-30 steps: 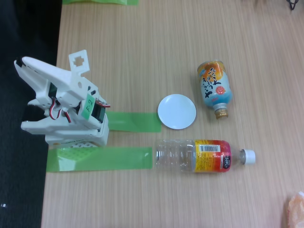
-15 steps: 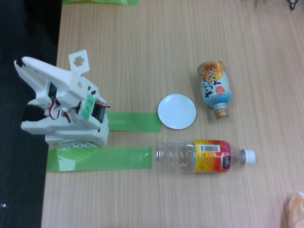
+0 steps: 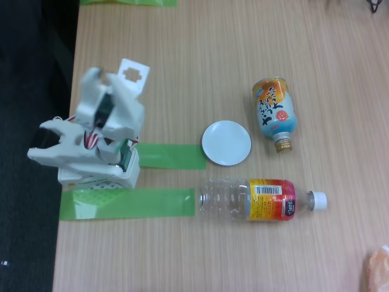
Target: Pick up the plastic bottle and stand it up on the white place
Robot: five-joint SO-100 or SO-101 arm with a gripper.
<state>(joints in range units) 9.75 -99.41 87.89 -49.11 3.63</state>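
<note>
Long clear plastic bottle (image 3: 261, 199) lying beside the small round white plate (image 3: 226, 143) on the wooden tabletop (image 3: 200, 55).
Squat orange-and-blue bottle (image 3: 275, 112) is lying nearby; the white arm's tool is blurring, its grip unreadable.

A clear glossy plastic bottle (image 3: 261, 199) and a smooth white plate (image 3: 226, 143) lie on matt wood-grain table (image 3: 182, 61).

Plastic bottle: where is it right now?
In the fixed view the plastic bottle lies on its side at lower centre, cap pointing right, just below the white plate and in line with the lower green tape strip.
</note>
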